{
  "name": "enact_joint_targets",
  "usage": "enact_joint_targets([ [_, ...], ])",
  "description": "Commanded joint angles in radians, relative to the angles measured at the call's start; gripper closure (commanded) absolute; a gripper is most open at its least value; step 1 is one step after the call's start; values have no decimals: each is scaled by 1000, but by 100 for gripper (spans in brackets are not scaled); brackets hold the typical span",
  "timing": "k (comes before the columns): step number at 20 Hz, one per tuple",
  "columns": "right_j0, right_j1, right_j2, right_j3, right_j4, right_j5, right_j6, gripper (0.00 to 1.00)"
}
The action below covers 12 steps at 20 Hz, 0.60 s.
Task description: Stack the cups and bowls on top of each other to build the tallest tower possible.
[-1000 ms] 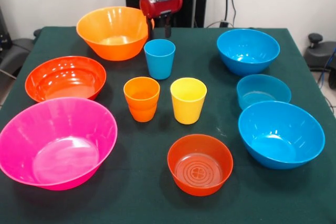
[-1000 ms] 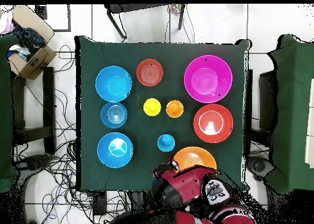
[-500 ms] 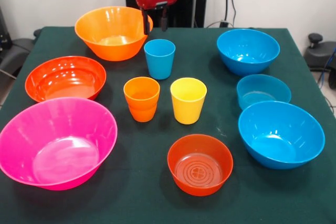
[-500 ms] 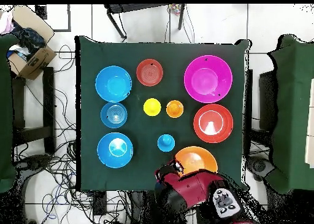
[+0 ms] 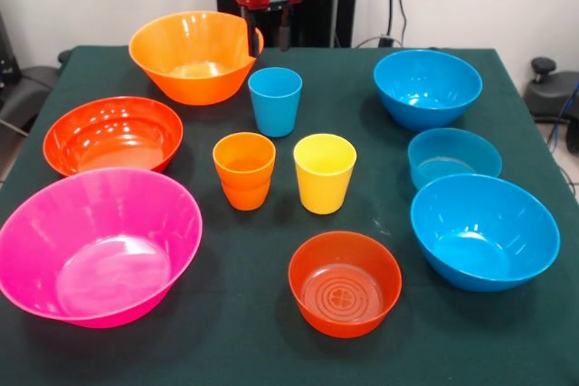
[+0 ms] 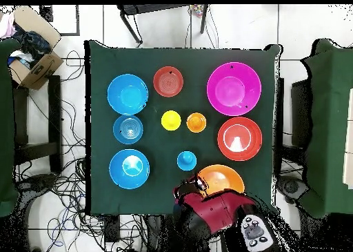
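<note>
All cups and bowls stand apart on the green cloth; nothing is stacked. The blue cup point(image 5: 275, 99), orange cup point(image 5: 244, 169) and yellow cup point(image 5: 325, 172) stand in the middle. The big orange bowl point(image 5: 192, 56) is at the far left and shows in the overhead view point(image 6: 222, 180). The big pink bowl point(image 5: 95, 246) is near left. Red-orange bowls sit at left point(image 5: 112, 135) and front point(image 5: 345, 282). Two blue bowls point(image 5: 427, 88) point(image 5: 484, 230) and the small shallow blue bowl point(image 5: 453, 157) sit at right. My gripper point(image 5: 266, 40) point(image 6: 196, 188) hangs open and empty at the orange bowl's right rim.
The black pedestal point(image 5: 271, 6) stands behind the table's far edge. A cardboard box point(image 6: 31, 47) sits on the floor in the overhead view. Cables lie on the floor around the table point(image 6: 180, 56).
My gripper has risen a little and drawn back toward the pedestal. The big orange bowl has shifted slightly to the left. Everything else stays put.
</note>
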<state>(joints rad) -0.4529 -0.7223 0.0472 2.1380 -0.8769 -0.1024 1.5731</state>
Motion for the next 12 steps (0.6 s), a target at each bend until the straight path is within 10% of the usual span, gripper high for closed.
enact_joint_targets([
  [1, 68, 6, 104, -27, 18, 84, 81, 0],
  [12, 114, 44, 77, -77, 16, 62, 94, 0],
])
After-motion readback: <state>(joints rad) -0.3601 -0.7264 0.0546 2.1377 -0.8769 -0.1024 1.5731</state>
